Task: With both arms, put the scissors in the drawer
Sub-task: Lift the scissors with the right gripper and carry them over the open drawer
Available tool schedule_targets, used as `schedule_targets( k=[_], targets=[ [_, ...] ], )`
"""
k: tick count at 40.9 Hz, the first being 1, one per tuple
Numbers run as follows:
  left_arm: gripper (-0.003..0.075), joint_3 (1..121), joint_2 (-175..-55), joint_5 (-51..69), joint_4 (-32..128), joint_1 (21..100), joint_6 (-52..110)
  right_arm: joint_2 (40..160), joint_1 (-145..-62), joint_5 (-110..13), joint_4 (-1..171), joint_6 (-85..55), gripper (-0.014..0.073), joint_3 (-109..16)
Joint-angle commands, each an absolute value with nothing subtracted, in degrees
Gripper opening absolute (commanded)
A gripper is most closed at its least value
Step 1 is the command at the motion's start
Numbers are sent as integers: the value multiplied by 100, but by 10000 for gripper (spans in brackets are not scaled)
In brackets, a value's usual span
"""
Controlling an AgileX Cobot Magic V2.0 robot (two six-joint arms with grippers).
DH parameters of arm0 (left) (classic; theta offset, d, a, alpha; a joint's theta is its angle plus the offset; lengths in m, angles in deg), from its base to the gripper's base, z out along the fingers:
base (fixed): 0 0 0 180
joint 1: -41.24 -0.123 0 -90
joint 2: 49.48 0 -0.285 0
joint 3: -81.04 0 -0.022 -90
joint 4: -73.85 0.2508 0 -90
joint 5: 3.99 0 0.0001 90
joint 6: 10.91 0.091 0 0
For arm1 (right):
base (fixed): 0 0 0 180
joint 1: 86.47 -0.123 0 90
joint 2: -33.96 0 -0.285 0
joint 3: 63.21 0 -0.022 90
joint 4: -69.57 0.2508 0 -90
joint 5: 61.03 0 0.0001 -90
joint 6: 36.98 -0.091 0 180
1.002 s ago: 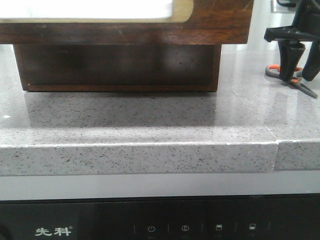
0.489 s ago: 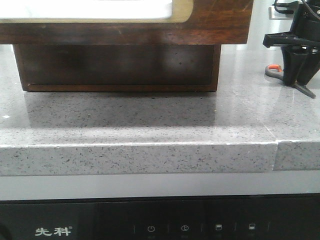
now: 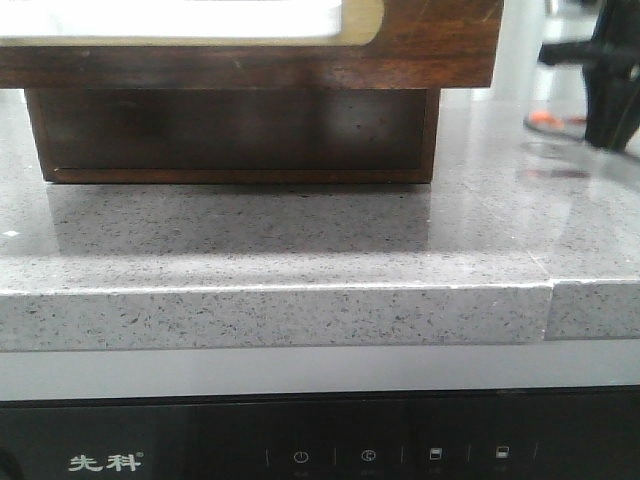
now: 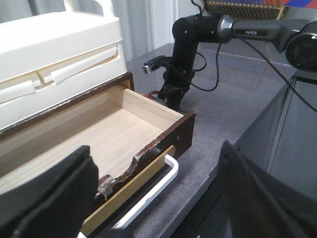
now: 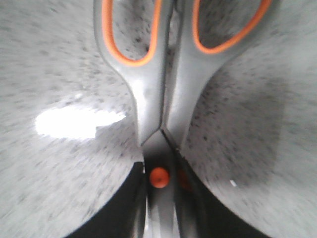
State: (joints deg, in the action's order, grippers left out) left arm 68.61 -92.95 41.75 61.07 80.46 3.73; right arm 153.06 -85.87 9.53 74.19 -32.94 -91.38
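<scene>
The drawer (image 4: pixel 99 129) is pulled out, its pale wood inside bare, its top edge chipped above the white handle (image 4: pixel 153 186). In the front view its white-panelled front (image 3: pixel 420 40) fills the top. My left gripper (image 4: pixel 153 208) is open, its jaws wide apart above the drawer's front edge. My right gripper (image 5: pixel 161 198) is shut on the scissors (image 5: pixel 158 99) at their orange pivot, handles pointing away. In the front view it (image 3: pixel 608 100) holds the blurred scissors (image 3: pixel 545 118) above the counter, right of the drawer. From the left wrist view the right arm (image 4: pixel 181 59) stands beyond the drawer's far corner.
A white plastic box (image 4: pixel 54 44) sits on the cabinet over the drawer. The grey speckled countertop (image 3: pixel 300 230) ends in a front edge, with a black appliance panel (image 3: pixel 300 440) below. A cable (image 4: pixel 213 74) hangs by the right arm.
My right gripper has closed on the scissors and risen. The scissors have left the countertop, and their blade tip no longer rests on it.
</scene>
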Motion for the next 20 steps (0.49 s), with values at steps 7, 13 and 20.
schedule_targets(
  k=[7, 13, 20],
  targets=[
    [493, 7002, -9362, 3684, 6034, 8093, 379, 13830, -8581, 894, 7347, -3064, 92, -9297],
    [493, 7002, -9362, 3684, 6034, 8093, 379, 13085, -8590, 818, 7356, -2983, 92, -9297],
    [493, 7002, -9362, 3684, 6034, 8093, 379, 12377, -8735, 804, 7580, -2563, 92, -9297]
  ],
)
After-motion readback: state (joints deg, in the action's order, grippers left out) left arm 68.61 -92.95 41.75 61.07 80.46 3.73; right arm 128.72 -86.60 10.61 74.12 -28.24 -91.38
